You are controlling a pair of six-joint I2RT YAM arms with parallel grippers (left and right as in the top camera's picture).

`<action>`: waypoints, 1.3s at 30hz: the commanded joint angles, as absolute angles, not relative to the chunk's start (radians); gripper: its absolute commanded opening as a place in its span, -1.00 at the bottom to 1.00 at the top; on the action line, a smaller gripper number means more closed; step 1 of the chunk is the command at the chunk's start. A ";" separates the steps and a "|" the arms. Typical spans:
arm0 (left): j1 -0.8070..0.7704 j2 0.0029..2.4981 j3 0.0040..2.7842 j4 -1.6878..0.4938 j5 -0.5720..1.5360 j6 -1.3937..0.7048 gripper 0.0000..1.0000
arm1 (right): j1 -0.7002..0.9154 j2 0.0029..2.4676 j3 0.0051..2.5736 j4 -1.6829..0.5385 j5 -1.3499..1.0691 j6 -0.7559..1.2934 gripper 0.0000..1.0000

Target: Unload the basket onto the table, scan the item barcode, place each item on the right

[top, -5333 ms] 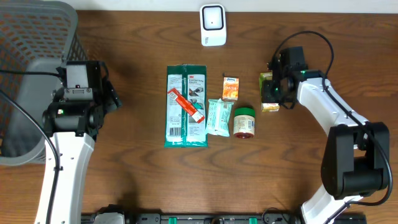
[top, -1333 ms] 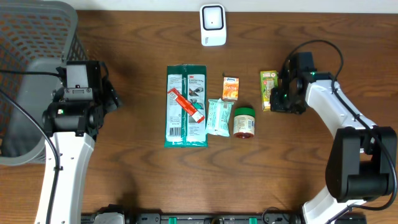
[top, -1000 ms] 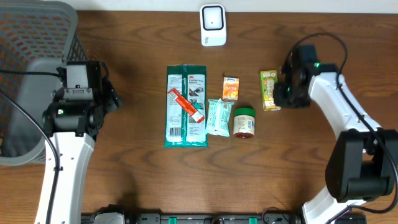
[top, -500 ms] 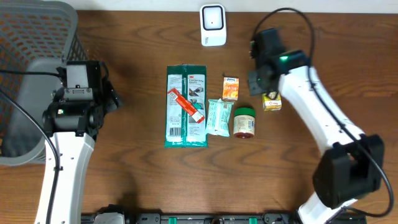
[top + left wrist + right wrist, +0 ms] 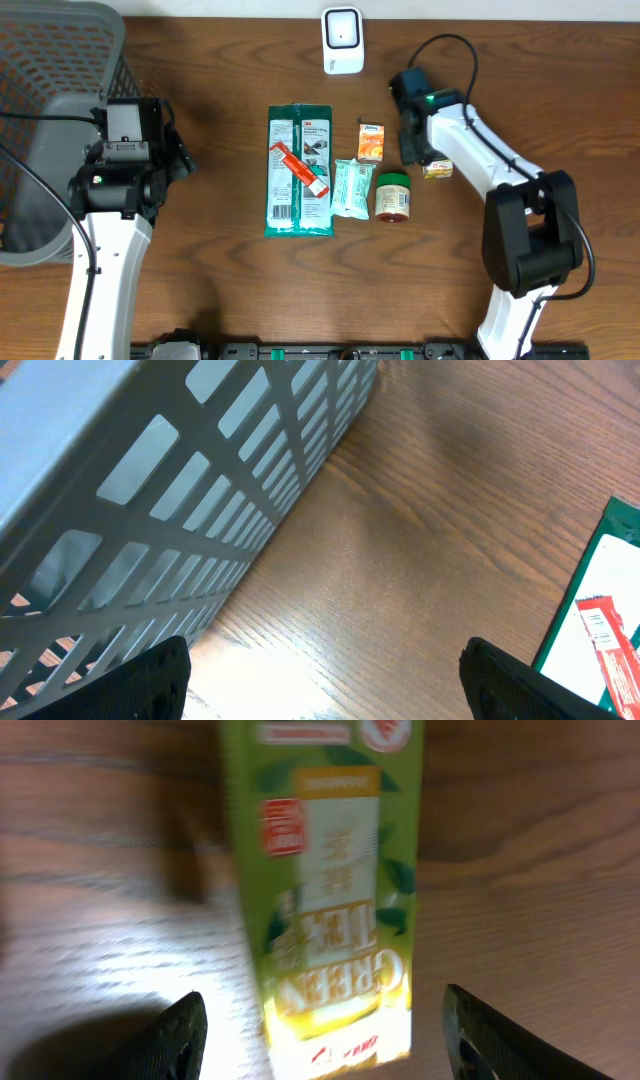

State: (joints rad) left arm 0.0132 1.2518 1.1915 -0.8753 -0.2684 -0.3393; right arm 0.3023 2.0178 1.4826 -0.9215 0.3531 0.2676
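Green-printed cardboard, the tea carton (image 5: 320,890) lies flat on the tabletop (image 5: 530,920), its near end between the spread, empty fingers of the right hand (image 5: 322,1040). It is likely light and stiff yet crushable, so pinch its long sides mid-length. The left hand (image 5: 325,680) hangs apart and empty beside the basket (image 5: 150,510).

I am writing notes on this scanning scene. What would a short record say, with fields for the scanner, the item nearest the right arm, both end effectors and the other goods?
scanner: white, at the far edge of the table
nearest item: green tea box, lying flat on the table
right end effector: open, one finger on each side of the tea box, not gripping
left end effector: open, empty, beside the basket
other goods: wipes pack with a red packet on it, sachet, orange box, jar
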 commanded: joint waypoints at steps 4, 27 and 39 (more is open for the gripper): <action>0.019 1.248 1.202 -0.878 -0.281 -0.331 0.73 | 0.190 2.038 1.478 -0.925 0.181 0.272 0.41; 0.019 1.248 1.202 -0.878 -0.281 -0.331 0.73 | 0.118 2.040 1.477 -0.973 0.055 0.095 0.15; 0.019 1.248 1.202 -0.878 -0.281 -0.331 0.73 | 0.119 2.041 1.419 -0.907 0.107 0.096 0.08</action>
State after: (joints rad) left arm 0.0132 1.2518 1.1915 -0.8753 -0.2684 -0.3393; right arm 0.1200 2.0281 1.4376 -0.9199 0.0875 0.0994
